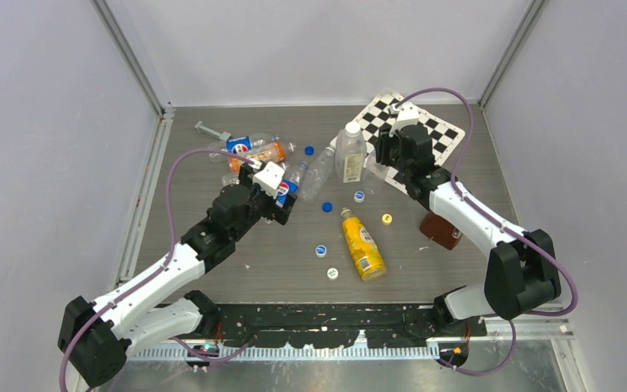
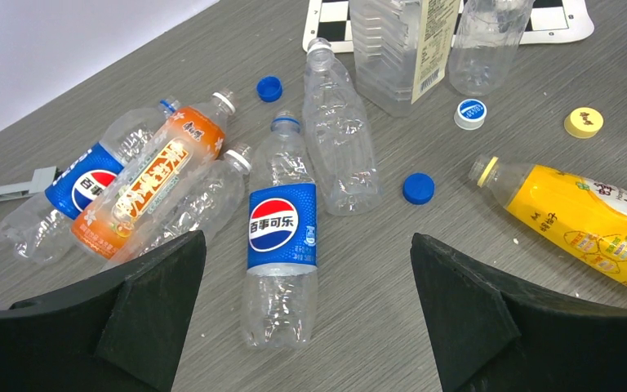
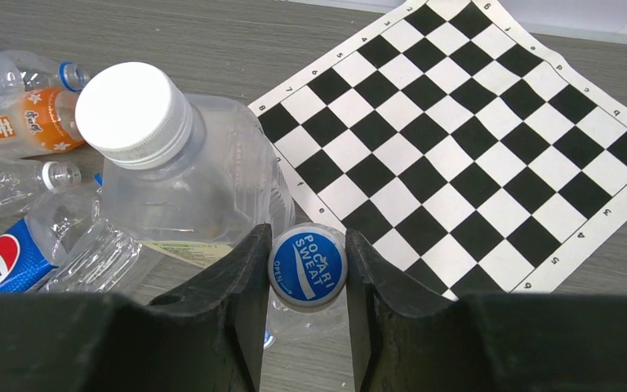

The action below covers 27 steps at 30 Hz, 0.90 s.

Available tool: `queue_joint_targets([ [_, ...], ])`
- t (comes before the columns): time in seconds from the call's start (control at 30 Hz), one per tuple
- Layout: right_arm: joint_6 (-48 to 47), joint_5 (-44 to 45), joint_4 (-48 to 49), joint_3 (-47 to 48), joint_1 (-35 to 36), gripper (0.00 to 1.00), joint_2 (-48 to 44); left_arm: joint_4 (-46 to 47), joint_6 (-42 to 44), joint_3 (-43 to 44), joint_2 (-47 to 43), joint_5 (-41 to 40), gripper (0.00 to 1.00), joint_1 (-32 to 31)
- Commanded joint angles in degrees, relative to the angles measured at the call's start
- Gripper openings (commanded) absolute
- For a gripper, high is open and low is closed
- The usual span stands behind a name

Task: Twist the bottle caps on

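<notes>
Check the right tool point(image 3: 306, 238). Its jaws are clamped on a Pocari cap point(image 3: 307, 265), blue and white, with one finger on each side. This cap sits on the neck of the standing slim bottle point(image 2: 490, 41), which is upright at the edge of the chessboard point(image 3: 490, 131). Just to its left stands the wide bottle point(image 3: 196, 188), with a white cap point(image 3: 133, 106) on its neck.

Check the left tool point(image 2: 306, 245). Its jaws stand wide apart and hold nothing. It hangs above a Pepsi bottle point(image 2: 282, 237) that lies on the surface point(image 2: 375, 327).

Locate the lying slim bottle point(image 2: 339, 139). It rests on its side just beside the Pepsi bottle, neck open and pointing toward the chessboard.

Locate the loose caps on the surface:
- One blue cap point(image 2: 269, 88) lies near the neck of the lying slim bottle.
- Another blue cap point(image 2: 418, 188) lies between that bottle and the yellow bottle point(image 2: 588, 220).
- A blue-and-white cap point(image 2: 470, 113) lies just beside the wide bottle.
- The yellow cap point(image 2: 584, 122) lies near the yellow bottle.
- In the top view, a second blue-and-white cap point(image 1: 321, 251) and a small white cap point(image 1: 332, 273) lie left of the yellow bottle, toward the arm bases.
</notes>
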Motion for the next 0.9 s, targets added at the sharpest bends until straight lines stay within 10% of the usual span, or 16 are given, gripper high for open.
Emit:
queue_joint_targets([
  [0.0, -1.2, -1.6, 1.6, -0.4, -0.2, 0.43, -1.1, 1.3, 0.1, 1.2, 0.2, 0.0, 1.00, 0.3],
  [0.53, -0.6, -2.2, -2.7, 1.4, -0.2, 0.82, -4.4, 1.0, -0.4, 1.4, 0.6, 0.8, 1.00, 0.3],
  [0.87, 19.3, 2.7, -23.6, 6.1, -0.2, 0.97, -14.6, -8.7, -4.6, 10.4, 10.8, 1.3, 1.00, 0.4],
])
